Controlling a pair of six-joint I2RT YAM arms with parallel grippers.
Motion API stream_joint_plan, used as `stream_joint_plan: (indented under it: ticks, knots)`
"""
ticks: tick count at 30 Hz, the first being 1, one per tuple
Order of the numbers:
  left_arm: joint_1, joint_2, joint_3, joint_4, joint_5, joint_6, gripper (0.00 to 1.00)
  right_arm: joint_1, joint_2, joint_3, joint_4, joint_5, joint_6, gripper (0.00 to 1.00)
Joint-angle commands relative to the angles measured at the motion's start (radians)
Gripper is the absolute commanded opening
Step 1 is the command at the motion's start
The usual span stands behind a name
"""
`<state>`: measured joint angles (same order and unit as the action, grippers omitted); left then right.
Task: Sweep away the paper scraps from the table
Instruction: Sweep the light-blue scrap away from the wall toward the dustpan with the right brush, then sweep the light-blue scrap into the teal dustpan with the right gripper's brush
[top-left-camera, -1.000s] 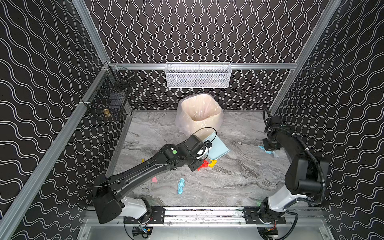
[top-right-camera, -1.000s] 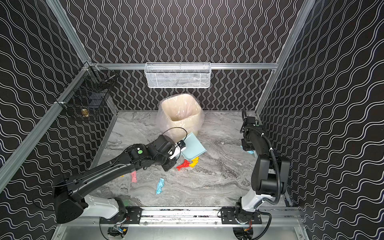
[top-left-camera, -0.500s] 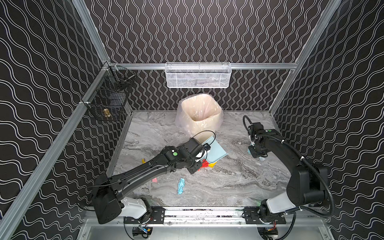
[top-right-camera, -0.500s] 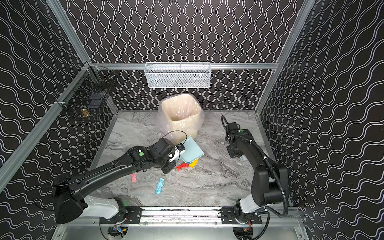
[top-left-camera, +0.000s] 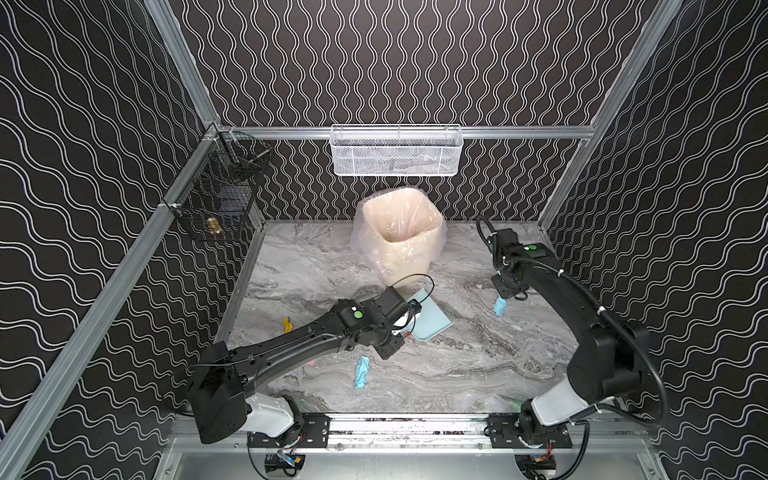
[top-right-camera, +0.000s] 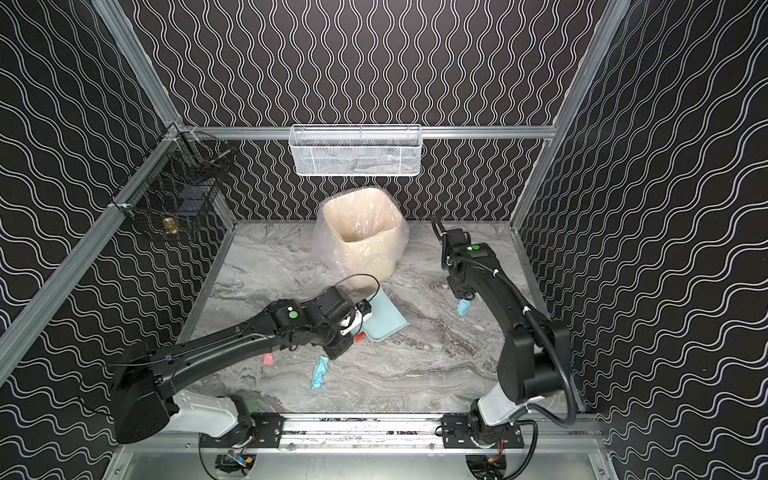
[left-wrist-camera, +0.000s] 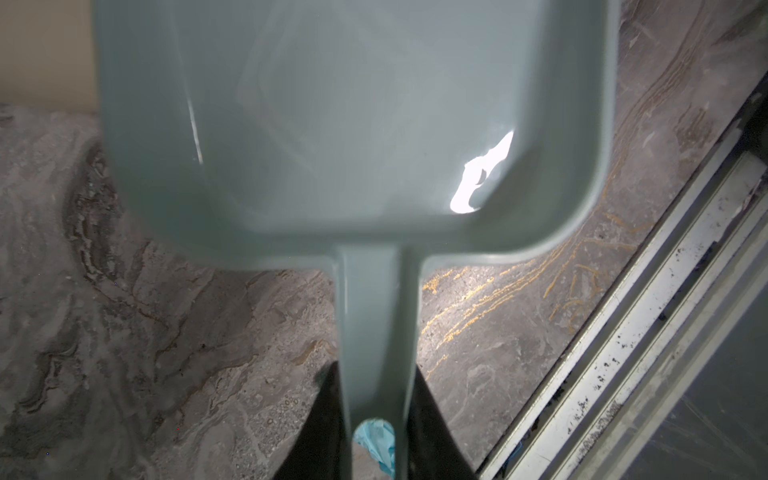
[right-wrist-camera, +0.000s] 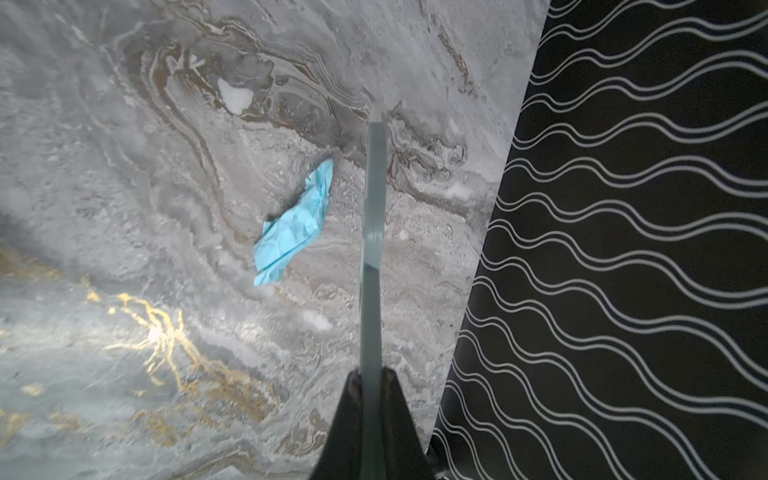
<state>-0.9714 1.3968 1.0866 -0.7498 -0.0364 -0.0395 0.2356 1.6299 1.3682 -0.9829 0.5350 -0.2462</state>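
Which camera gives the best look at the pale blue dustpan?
The left wrist view: the dustpan fills the picture, close and unobstructed, handle included. Both top views show it small and far off, partly hidden by the left arm. The right wrist view does not show it.

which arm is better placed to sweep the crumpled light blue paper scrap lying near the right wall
Right. The right gripper, shut on a thin pale blue handle, hangs beside the crumpled light blue paper scrap. The left gripper holds the pale blue plastic dustpan farther away.
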Motion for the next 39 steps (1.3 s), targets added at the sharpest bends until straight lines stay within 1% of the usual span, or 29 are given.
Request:
stream_joint_plan:
  ticks: [1,5,9,12,15,17,20,24,26,29,31,32,35,39]
  knots:
    - [-0.018,0.005,-0.013,0.010,0.015,-0.040,0.00,0.001,0.049,0.004,0.042,0.026,-0.075,0.00]
    - [-0.040,0.010,-0.034,0.011,0.020,-0.070,0.00,0.016,0.067,-0.023,0.041,-0.045,-0.098,0.00]
    - [-0.066,0.017,-0.052,0.010,0.026,-0.092,0.00,0.060,0.022,-0.087,0.008,-0.103,-0.107,0.00]
    - [-0.090,0.023,-0.069,0.009,0.036,-0.107,0.00,0.114,-0.030,-0.133,-0.026,-0.150,-0.092,0.00]
    - [-0.115,0.028,-0.084,0.010,0.036,-0.123,0.00,0.162,-0.067,-0.158,-0.085,-0.195,-0.046,0.00]
    - [-0.130,0.030,-0.092,0.007,0.037,-0.135,0.00,0.194,-0.091,-0.166,-0.125,-0.252,-0.010,0.00]
    - [-0.154,0.038,-0.098,0.003,0.038,-0.153,0.00,0.288,-0.118,-0.162,-0.165,-0.341,0.041,0.00]
    - [-0.187,0.059,-0.109,0.003,0.036,-0.179,0.00,0.375,-0.123,-0.116,-0.203,-0.428,0.090,0.00]
    - [-0.204,0.074,-0.116,0.003,0.031,-0.194,0.00,0.416,-0.122,-0.097,-0.218,-0.425,0.091,0.00]
    - [-0.225,0.092,-0.123,0.003,0.027,-0.217,0.00,0.419,-0.106,-0.050,-0.258,-0.386,0.113,0.00]
    - [-0.232,0.108,-0.124,0.003,0.029,-0.230,0.00,0.406,-0.097,-0.032,-0.284,-0.330,0.121,0.00]
    - [-0.233,0.119,-0.120,0.003,0.028,-0.230,0.00,0.393,-0.094,-0.026,-0.290,-0.320,0.120,0.00]
    - [-0.237,0.158,-0.097,0.004,0.025,-0.231,0.00,0.356,-0.083,-0.016,-0.304,-0.314,0.120,0.00]
    - [-0.237,0.202,-0.061,0.001,0.036,-0.228,0.00,0.344,-0.072,-0.015,-0.335,-0.307,0.112,0.00]
